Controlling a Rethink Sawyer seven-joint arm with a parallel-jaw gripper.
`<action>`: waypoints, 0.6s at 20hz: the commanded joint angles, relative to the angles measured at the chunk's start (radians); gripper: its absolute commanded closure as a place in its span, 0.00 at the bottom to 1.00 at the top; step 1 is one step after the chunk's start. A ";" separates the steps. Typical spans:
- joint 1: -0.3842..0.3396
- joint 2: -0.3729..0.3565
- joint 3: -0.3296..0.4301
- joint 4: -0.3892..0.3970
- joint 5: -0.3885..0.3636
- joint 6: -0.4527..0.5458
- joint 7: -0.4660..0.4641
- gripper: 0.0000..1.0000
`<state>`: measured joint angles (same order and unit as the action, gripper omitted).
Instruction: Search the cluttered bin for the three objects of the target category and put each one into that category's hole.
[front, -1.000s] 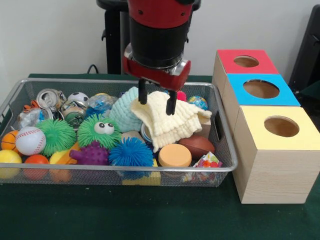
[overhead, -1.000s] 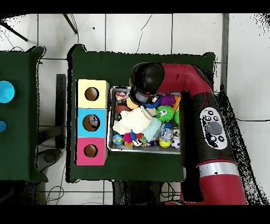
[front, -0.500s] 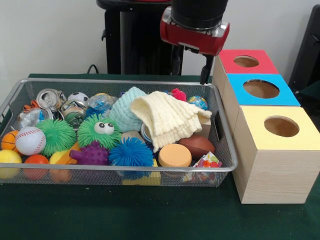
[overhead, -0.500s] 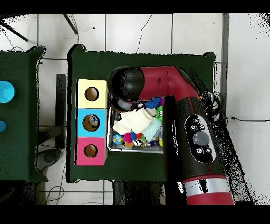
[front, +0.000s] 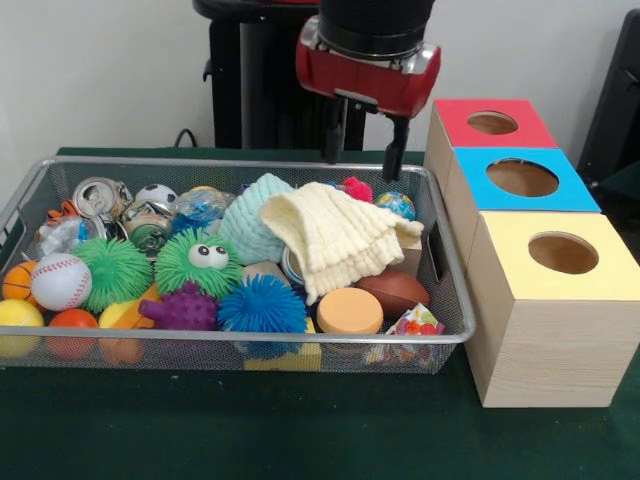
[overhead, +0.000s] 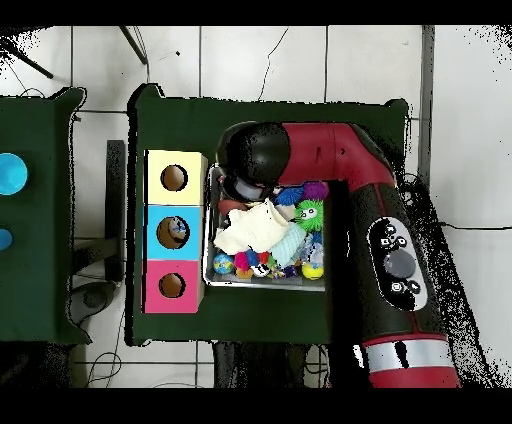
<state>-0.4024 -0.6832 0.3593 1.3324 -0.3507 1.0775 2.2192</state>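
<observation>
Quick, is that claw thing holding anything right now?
Gripper: open, holding nothing, above the bin's near right part.

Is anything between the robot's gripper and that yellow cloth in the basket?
No. The open gripper hangs above the cream-yellow cloth, which lies on top of the pile in the mesh basket, uncovered.

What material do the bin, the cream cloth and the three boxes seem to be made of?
Bin: metal wire mesh, by its see-through grid and shiny rim. Cream cloth: soft, ribbed knit or terry textile, folding limply. Boxes: pale wood, grain showing on the sides, with matte coloured tops, perhaps painted.
</observation>
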 joint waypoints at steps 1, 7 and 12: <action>-0.070 0.089 0.096 -0.003 -0.083 -0.216 -0.268 0.00; -0.072 0.089 0.097 0.002 -0.100 -0.228 -0.248 0.00; -0.045 0.086 0.064 -0.005 -0.094 -0.146 -0.201 0.00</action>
<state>-0.4571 -0.6278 0.3804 1.3304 -0.4010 0.8630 2.2192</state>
